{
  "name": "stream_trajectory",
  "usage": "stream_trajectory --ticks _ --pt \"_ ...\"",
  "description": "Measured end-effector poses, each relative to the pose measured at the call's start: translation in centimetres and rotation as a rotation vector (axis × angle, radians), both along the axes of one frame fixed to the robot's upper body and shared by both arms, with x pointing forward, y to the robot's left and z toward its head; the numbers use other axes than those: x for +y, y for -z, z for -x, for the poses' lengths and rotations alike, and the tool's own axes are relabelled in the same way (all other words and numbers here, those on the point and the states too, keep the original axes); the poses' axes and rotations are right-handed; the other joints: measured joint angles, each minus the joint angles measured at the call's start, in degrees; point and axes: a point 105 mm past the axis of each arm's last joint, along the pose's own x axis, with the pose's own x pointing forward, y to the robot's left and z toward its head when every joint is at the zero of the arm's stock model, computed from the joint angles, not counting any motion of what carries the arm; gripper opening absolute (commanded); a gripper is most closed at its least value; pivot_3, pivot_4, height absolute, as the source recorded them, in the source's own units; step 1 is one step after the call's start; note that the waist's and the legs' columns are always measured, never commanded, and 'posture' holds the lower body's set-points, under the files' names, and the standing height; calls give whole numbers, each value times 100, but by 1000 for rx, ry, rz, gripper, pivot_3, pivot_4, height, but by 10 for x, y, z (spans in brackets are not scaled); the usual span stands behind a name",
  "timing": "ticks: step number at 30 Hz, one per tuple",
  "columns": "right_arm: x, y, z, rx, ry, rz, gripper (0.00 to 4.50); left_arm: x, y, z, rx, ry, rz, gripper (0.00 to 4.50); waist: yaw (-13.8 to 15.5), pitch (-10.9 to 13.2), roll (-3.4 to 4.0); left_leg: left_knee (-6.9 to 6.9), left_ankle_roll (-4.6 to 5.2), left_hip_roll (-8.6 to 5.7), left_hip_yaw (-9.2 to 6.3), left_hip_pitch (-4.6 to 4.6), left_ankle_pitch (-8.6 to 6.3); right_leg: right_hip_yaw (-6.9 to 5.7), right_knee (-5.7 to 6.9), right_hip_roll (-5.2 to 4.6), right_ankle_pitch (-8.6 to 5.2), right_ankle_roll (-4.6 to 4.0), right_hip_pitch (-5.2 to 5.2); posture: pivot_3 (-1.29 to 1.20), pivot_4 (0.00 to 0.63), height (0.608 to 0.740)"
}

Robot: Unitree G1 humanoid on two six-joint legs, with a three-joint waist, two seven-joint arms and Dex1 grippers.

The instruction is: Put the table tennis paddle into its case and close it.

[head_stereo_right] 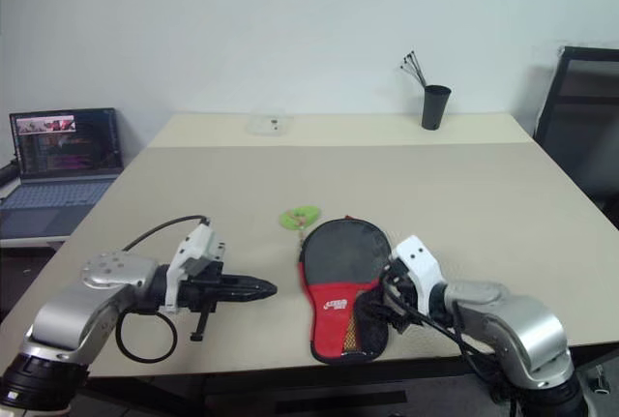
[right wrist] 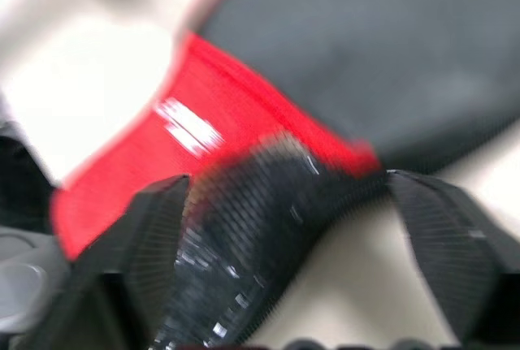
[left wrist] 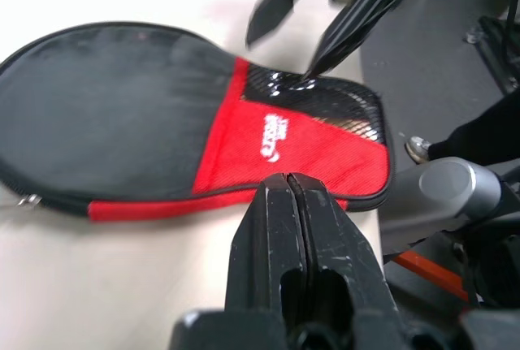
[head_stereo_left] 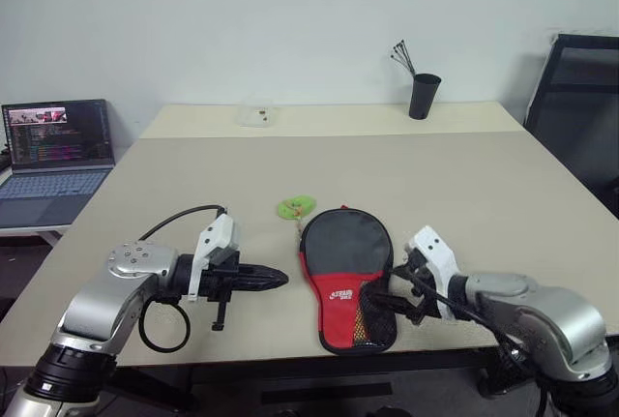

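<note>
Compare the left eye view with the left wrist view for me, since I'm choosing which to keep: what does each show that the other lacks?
Left eye view alone: the laptop, the black cup, the green tag by the case's round end, and the chair. Left wrist view alone: a close look at the mesh pocket and the floor past the table edge. Both: the case lying flat on the table, the shut left end effector and the open right end effector at the case's narrow end.
</note>
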Motion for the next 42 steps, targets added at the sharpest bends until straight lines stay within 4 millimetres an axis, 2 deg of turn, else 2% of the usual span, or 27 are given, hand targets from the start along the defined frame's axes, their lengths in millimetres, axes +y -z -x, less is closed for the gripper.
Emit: stream_trajectory --ticks 5,8,11,12,13,20,25,28,30,34,37,42 --pt "17 -28 -1 -72 -109 -108 4480 4 -6 -21 -37 -96 48 0 16 0 -3 0 0 0 -3 0 0 -2 -4 0 17 29 4 0 150 740" --pt "25 -26 -12 -64 -94 -146 4480 10 -14 -40 -78 -179 77 0 16 1 -3 0 0 -1 -3 0 0 -3 -3 0 18 30 4 0 150 740" --pt "34 -15 -22 -44 -78 -146 4480 18 -20 -62 -112 -284 84 0 20 0 -3 1 0 -3 -4 -1 0 -2 -4 -1 19 31 4 0 150 740" --pt "36 -12 -24 -36 -70 -144 4500 21 -20 -69 -114 -321 85 380 20 0 -3 1 0 -4 -3 -4 0 -1 -4 -1 19 32 1 0 150 740" --pt "37 -9 -27 -34 -61 -142 4500 23 -20 -76 -111 -357 90 565 20 0 -3 1 0 -5 -3 -4 0 -1 -3 -1 20 32 0 0 150 740" --pt "48 -6 -31 -51 -66 -151 4500 22 -7 -134 -53 -642 141 3066 51 -1 -9 6 0 -8 -8 -7 1 -4 3 0 25 41 -1 0 150 740" --pt "52 -3 -33 -58 -57 -143 4500 14 -3 -156 10 -699 151 3066 42 0 -9 5 0 -10 -5 -8 1 -3 5 0 25 42 -2 0 150 740" --pt "57 -1 -32 -55 -66 -145 4500 8 -3 -166 7 -711 155 3688 35 0 -10 5 0 -9 -5 -9 1 -3 8 0 25 41 -5 0 150 740" --pt "59 -1 -32 -53 -69 -148 4500 5 -2 -170 12 -715 150 4415 32 0 -10 6 0 -10 -5 -9 1 -3 9 0 25 41 -6 0 150 740" --pt "62 -2 -32 -57 -63 -156 4500 3 2 -177 25 -741 125 4462 30 0 -10 6 0 -11 -4 -9 1 -3 10 0 25 42 -6 0 150 740" --pt "62 -2 -32 -59 -60 -156 4500 2 12 -178 54 -770 102 4462 29 0 -11 6 0 -11 -5 -10 1 -5 12 0 25 42 -6 0 150 740" --pt "66 -1 -31 -58 -66 -156 4500 -11 24 -179 116 -780 86 4462 28 1 -12 7 0 -12 -5 -11 1 -6 13 0 26 43 -6 0 150 740"
